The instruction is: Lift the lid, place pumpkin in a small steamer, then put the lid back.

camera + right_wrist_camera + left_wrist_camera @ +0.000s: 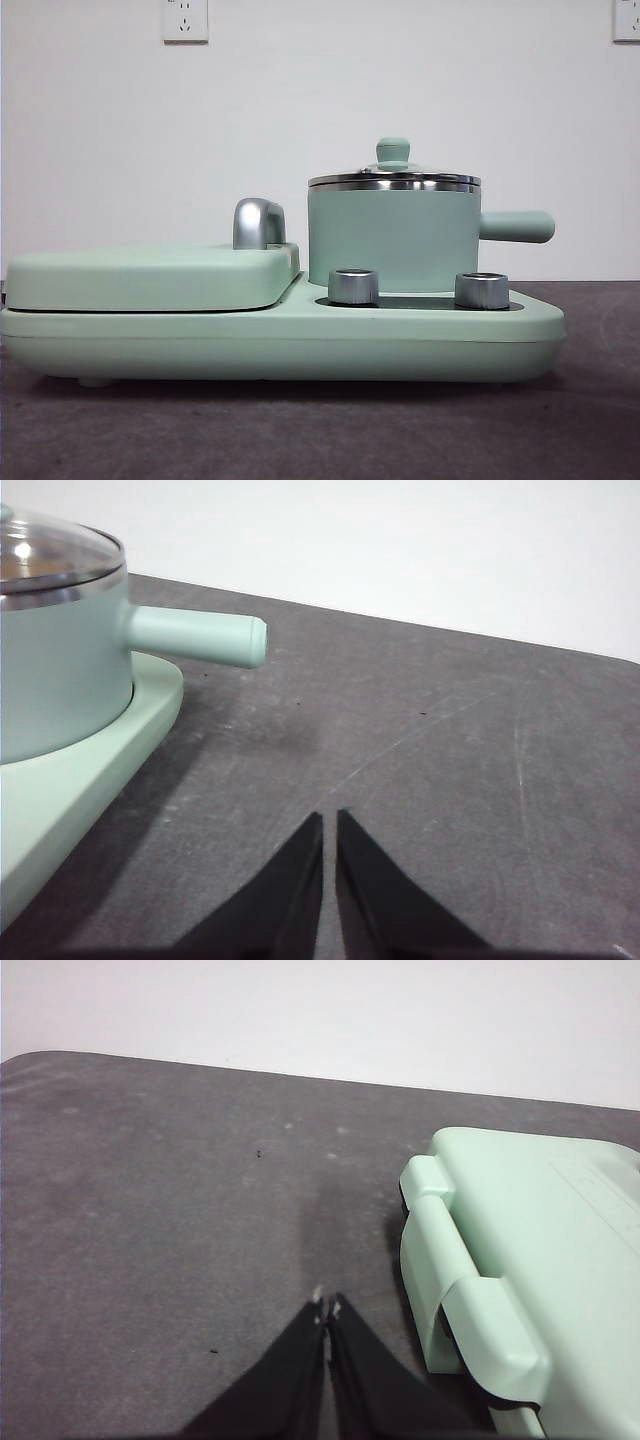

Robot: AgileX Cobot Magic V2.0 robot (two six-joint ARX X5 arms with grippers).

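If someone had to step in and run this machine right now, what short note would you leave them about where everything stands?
Left gripper: fingers shut, holding nothing, over the bare table beside the flat griddle cover.
Right gripper: fingers shut, holding nothing, over the table on the small steamer's handle side.
The lid sits on the small steamer, which stands on the wide green base.
The pumpkin is not in any view; whether it is inside the pot cannot be told.
Done: nothing visible.
Left: lift the lid, put the pumpkin in, replace the lid.
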